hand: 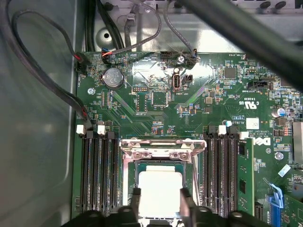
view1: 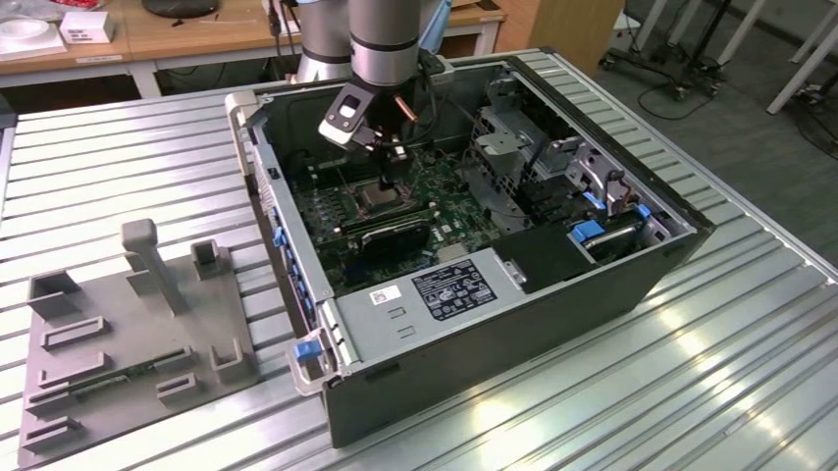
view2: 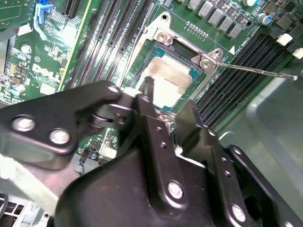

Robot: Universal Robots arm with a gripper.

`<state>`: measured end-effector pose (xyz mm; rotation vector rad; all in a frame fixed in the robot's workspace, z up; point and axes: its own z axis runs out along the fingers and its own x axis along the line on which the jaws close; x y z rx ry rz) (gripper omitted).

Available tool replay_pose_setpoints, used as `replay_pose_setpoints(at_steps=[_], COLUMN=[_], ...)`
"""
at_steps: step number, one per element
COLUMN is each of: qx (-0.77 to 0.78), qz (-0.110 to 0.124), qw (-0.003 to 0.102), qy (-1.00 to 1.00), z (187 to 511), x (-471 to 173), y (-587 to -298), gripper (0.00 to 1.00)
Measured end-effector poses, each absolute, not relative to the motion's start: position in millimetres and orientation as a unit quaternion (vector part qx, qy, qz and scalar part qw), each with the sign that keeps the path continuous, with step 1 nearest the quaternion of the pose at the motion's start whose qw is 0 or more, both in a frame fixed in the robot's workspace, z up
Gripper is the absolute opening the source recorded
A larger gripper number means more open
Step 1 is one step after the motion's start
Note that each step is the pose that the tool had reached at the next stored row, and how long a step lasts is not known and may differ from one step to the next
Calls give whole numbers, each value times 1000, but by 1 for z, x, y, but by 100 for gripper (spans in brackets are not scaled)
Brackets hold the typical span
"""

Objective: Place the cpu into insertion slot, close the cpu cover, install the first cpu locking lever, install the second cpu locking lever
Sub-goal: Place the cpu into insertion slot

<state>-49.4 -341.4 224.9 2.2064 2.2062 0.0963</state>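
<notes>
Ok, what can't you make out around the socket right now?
- One edge of the cpu, first wrist view: behind the gripper, so seating is unclear.
- Part of the insertion slot, second wrist view: under the gripper.
- The insertion slot, exterior view: too small, gripper in front.

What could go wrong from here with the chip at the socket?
The chip sits at the socket right under the gripper; if it is tilted or off-square, which I can't judge, pins could bend. The thin lever juts out over the memory slots, so the arm might snag it.
</notes>
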Motion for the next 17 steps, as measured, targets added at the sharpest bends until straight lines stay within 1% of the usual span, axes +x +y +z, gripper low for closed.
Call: replay_pose_setpoints(at_steps=[1,2,4,5,7,8,9,10,17], qx=[707,707,707,707,707,707,707,707,707], qz=[31,31,31,31,31,31,31,31,31], qw=[10,10,10,10,10,10,10,10,10], qy=[707,707,707,707,707,707,707,707,707], z=[225,225,225,225,225,225,225,225,229], x=[-49,-49,-49,-49,-49,-49,-49,-49,-49], y=[-341,-341,-341,-341,-341,-341,-341,-341,-341], gripper=[41,41,29,29,18,18,12,11,11])
